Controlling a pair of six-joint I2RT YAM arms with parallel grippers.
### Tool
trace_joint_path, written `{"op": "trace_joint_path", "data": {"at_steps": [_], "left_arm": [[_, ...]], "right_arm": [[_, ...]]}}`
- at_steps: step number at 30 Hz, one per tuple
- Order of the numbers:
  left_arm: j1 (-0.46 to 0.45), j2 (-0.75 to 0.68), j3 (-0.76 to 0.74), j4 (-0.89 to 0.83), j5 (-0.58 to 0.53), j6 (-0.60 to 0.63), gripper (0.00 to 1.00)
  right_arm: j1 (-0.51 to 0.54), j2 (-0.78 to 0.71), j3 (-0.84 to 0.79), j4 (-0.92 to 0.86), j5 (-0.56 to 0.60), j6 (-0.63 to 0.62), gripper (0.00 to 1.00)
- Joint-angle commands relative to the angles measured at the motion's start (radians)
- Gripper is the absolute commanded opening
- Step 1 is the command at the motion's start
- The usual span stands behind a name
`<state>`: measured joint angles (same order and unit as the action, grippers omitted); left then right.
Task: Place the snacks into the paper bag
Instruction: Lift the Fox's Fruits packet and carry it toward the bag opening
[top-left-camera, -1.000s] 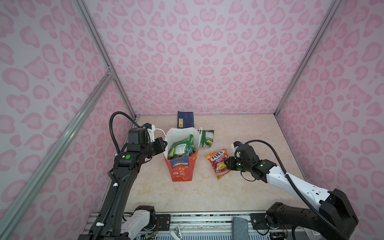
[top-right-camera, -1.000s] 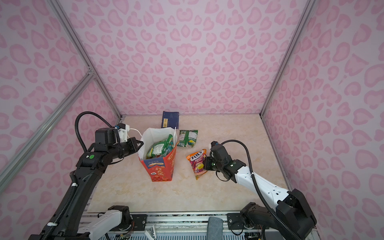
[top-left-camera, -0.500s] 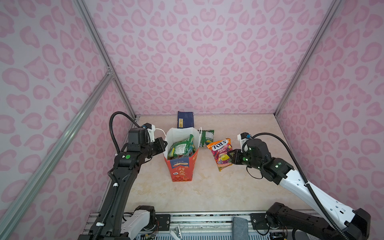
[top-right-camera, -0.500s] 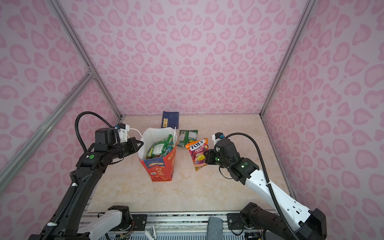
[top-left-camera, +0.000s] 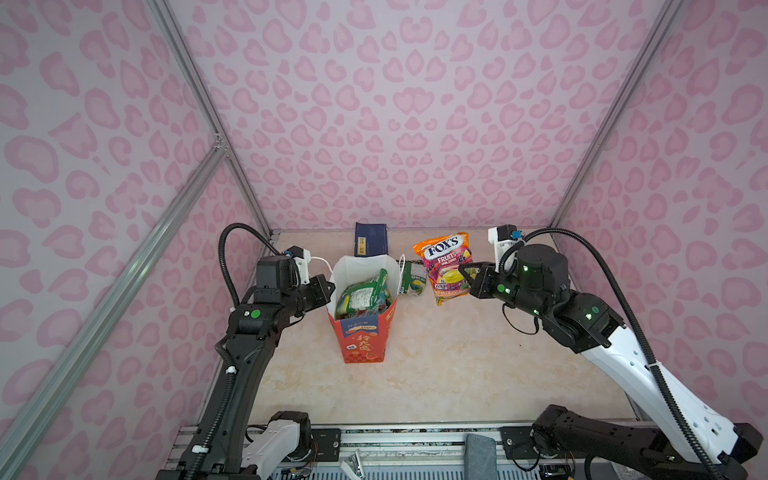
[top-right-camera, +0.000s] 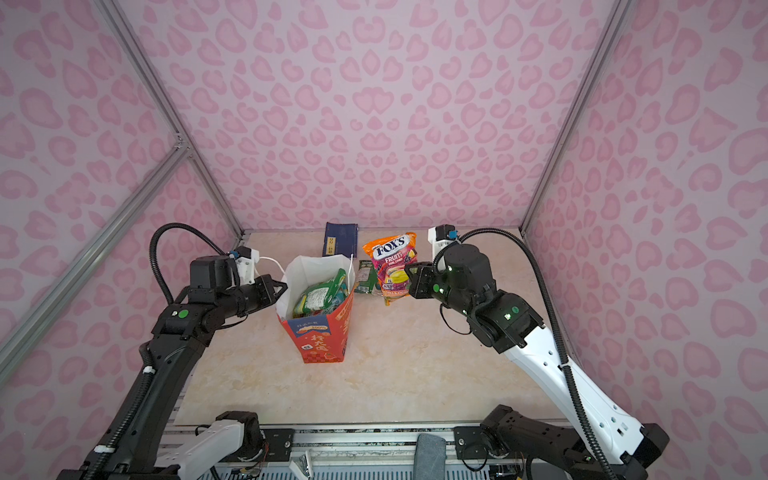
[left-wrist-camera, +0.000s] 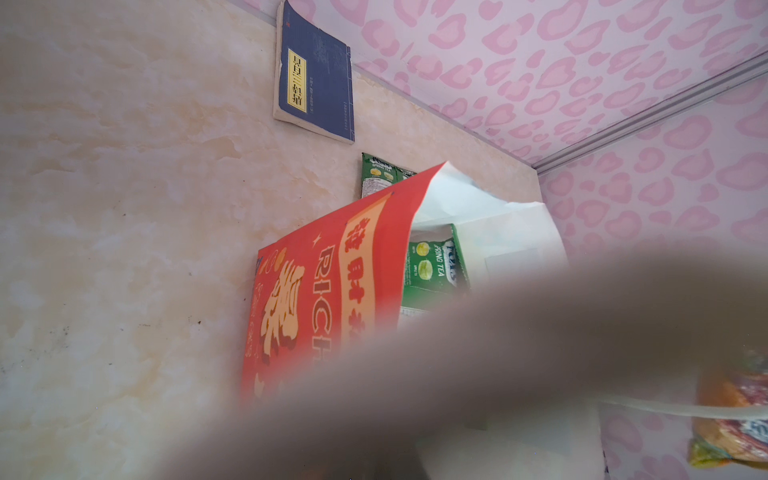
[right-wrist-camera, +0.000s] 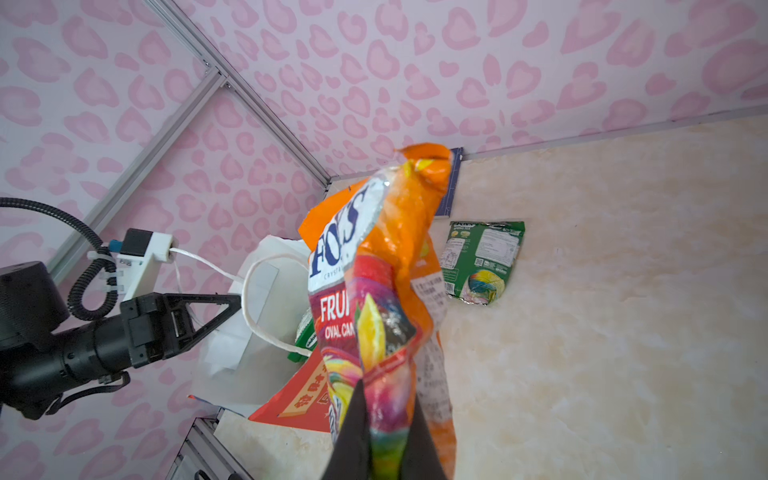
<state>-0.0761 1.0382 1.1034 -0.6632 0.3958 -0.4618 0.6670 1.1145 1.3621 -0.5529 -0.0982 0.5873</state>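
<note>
1. The left gripper (top-left-camera: 328, 289) (top-right-camera: 279, 289) (right-wrist-camera: 232, 301) stands at the left side of the paper bag (top-left-camera: 365, 336) (top-right-camera: 320, 336). Its jaws are closed on the upper left wall of the bag, at the rim.

2. The paper bag stands upright on the table (top-left-camera: 436, 374) left of centre, mouth open. In both top views the white inside wall and the red front with its blue label panel are exposed. Several packets (top-left-camera: 361, 297) (top-right-camera: 318, 295), mostly green, lie inside and reach close to the rim. The left wrist view shows one of them marked "SPRING TEA" (left-wrist-camera: 432, 266). A white cord handle (top-left-camera: 402, 270) (right-wrist-camera: 257, 299) hangs at the right side of the bag.

3. A dark-blue booklet (top-left-camera: 370, 245) (top-right-camera: 340, 239) (left-wrist-camera: 316, 75) with a yellow label leans beyond the bag, against the far wall.

4. One green packet (top-left-camera: 413, 278) (top-right-camera: 365, 276) (right-wrist-camera: 482, 257) lies flat on the table just right of the bag, on the far side.

5. The orange FOX'S packet (top-left-camera: 444, 262) (top-right-camera: 390, 266) (right-wrist-camera: 374, 291) is clear of the table, upright, logo at the top. It hangs right of the bag mouth, not over it, and partly covers the green packet in both top views.

6. The right gripper (top-left-camera: 468, 276) (top-right-camera: 411, 279) (right-wrist-camera: 386, 444) is clamped on the orange FOX'S packet. In the right wrist view the two black fingers (right-wrist-camera: 353, 436) pinch the crumpled lower end of the packet between them.
</note>
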Motion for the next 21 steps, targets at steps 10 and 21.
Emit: {"op": "trace_joint_path", "data": {"at_steps": [10, 21], "left_arm": [[0.000, -0.013, -0.002, 0.053, 0.029, 0.005, 0.08], [0.000, -0.020, -0.004, 0.052, 0.028, 0.006, 0.08]], "right_arm": [[0.105, 0.252, 0.441, -0.045, 0.022, -0.064, 0.00], [0.224, 0.493, 0.724, -0.056, 0.003, -0.075, 0.00]]}}
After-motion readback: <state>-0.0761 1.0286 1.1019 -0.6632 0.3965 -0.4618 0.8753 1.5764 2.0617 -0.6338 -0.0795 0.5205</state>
